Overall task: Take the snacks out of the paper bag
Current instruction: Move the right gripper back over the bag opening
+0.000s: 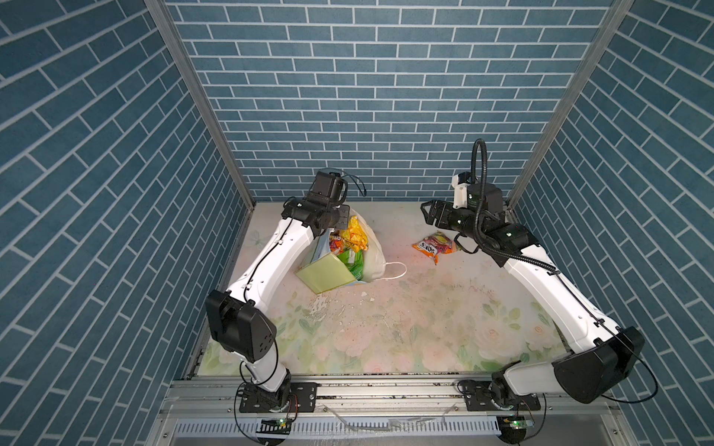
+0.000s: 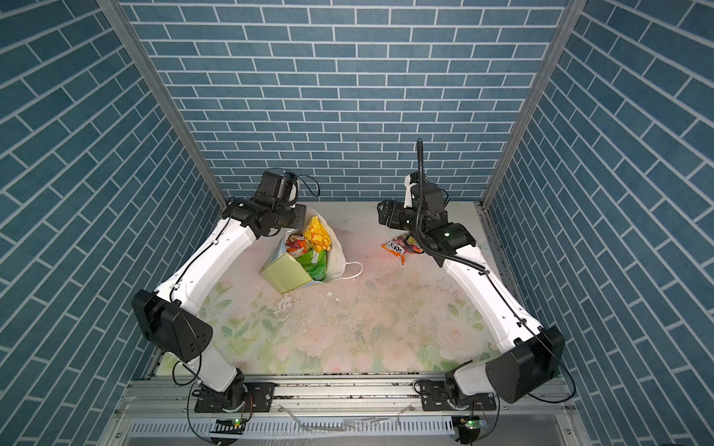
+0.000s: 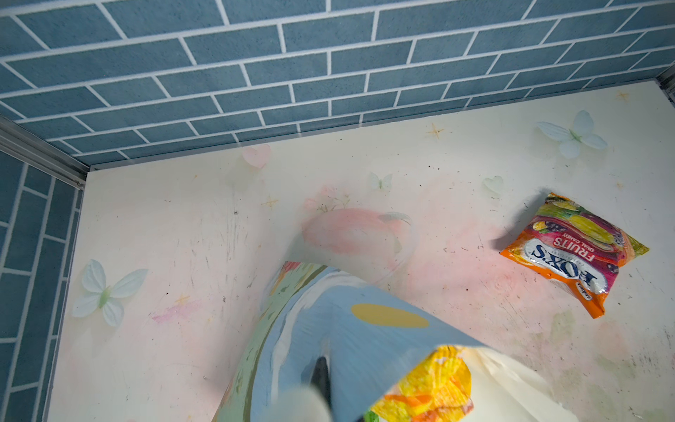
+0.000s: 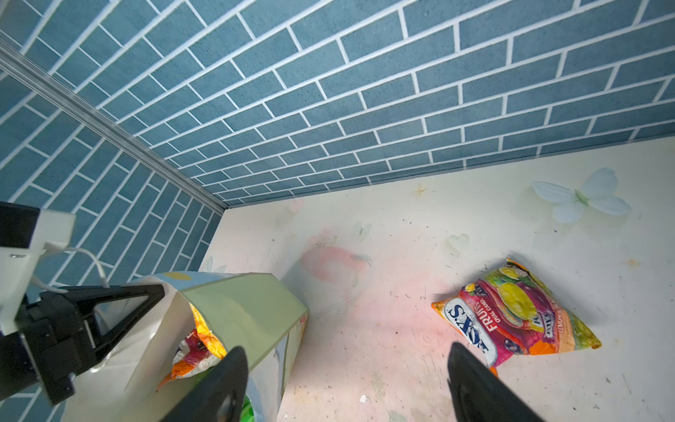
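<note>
Left gripper point(image 4: 160, 294) pinches pale-green bag point(image 1: 326, 276) stuffed with bright packets point(image 1: 355, 235); right gripper point(image 4: 345, 350) spread wide, empty; orange packet point(image 1: 434, 245) beside bag.

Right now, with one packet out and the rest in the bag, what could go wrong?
The left gripper pinches only the thin rim of the paper bag; the paper may tear or slip and the bag tip over.
The yellow-orange packet and green packet sit packed together, so pulling one could drag others or the bag.
The open right gripper might snag the white cord handle beside the mouth.
</note>
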